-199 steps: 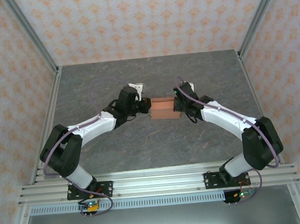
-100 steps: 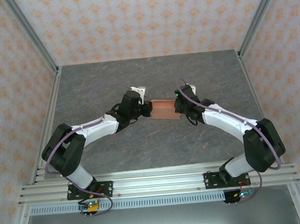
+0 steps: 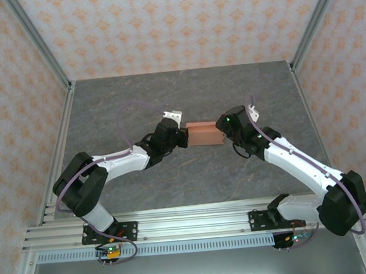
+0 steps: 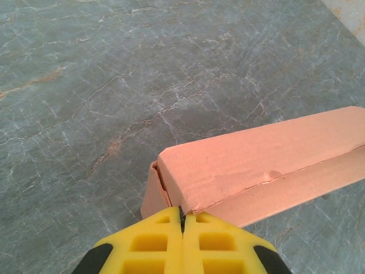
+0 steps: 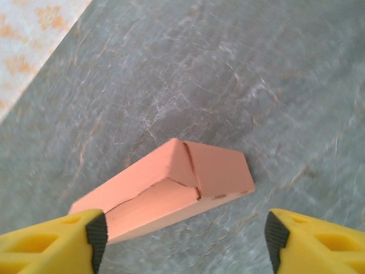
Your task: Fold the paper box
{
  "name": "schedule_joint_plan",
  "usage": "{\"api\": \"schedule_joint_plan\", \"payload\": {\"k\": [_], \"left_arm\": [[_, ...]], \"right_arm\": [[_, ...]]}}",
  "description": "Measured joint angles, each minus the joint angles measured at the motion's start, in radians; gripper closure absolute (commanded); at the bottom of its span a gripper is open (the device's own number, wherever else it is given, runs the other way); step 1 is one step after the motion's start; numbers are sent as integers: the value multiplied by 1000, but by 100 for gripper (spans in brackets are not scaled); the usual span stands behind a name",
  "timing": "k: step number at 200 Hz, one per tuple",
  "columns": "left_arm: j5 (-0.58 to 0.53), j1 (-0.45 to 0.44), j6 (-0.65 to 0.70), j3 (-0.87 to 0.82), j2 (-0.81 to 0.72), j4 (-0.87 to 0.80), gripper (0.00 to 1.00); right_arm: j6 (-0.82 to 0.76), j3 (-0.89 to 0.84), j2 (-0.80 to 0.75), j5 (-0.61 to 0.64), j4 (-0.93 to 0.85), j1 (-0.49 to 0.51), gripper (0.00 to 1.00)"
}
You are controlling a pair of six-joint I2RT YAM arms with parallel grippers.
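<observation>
The paper box (image 3: 203,134) is a salmon-orange folded long box at the middle of the grey table. My left gripper (image 3: 183,137) is at its left end. In the left wrist view the yellow fingertips (image 4: 170,216) are pressed together on the thin card edge at the corner of the paper box (image 4: 256,162). My right gripper (image 3: 222,127) is at the right end and stands open. In the right wrist view its fingers (image 5: 96,235) are spread wide, and the closed end flap of the paper box (image 5: 217,167) lies ahead between them, not gripped.
The grey marbled table (image 3: 186,92) is bounded by patterned walls and aluminium posts (image 3: 39,47) at the back corners. A metal rail (image 3: 196,221) carrying both arm bases runs along the near edge.
My right gripper has opened and let go of the box's right end, and its arm has swung outward. The left gripper stays shut at the left end; the box has shifted slightly right.
</observation>
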Motion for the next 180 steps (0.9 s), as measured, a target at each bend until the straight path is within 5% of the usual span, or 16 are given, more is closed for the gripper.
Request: {"api": "schedule_joint_plan", "payload": {"k": [50, 99, 143, 157, 180], "left_arm": [[-4, 0, -7, -6, 5, 24, 96], [-4, 0, -6, -6, 11, 36, 95], [-10, 1, -6, -5, 14, 36, 92], [-14, 1, -5, -4, 15, 36, 85], [-11, 1, 9, -5, 14, 31, 58]], "right_arm": [[335, -73, 34, -125, 102, -88, 16], [532, -85, 177, -220, 301, -135, 24], [633, -122, 286, -277, 517, -140, 56], [628, -123, 292, -277, 534, -140, 57], [600, -123, 294, -266, 537, -140, 58]]}}
